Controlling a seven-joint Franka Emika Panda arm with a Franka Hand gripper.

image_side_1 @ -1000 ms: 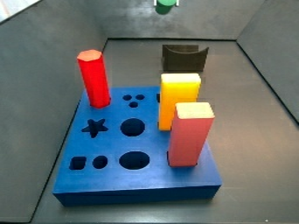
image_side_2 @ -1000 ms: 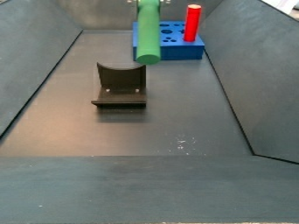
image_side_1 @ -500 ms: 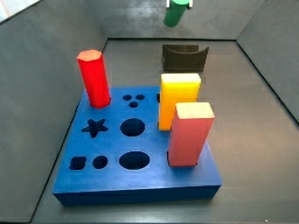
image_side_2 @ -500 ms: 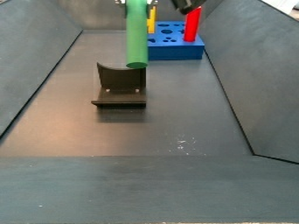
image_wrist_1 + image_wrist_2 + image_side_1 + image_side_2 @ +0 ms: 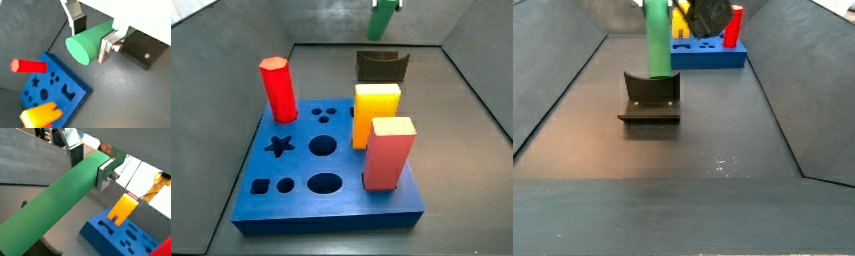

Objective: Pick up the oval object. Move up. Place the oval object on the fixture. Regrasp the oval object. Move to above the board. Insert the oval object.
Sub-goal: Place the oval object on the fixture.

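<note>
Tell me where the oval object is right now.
The oval object hangs upright in the gripper, clamped between its fingers, in the air just above the fixture. In both side views it is over the fixture, away from the board.

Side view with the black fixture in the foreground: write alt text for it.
A green oval object hangs upright in the gripper at the frame's top, its lower end just above the black fixture. The blue board with a red peg stands behind.

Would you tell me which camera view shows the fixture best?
A side view shows the fixture whole, notch facing the camera, with the oval object held by the claw above it. The opposite side view shows it small behind the blocks; a wrist view only its dark edge.
</note>
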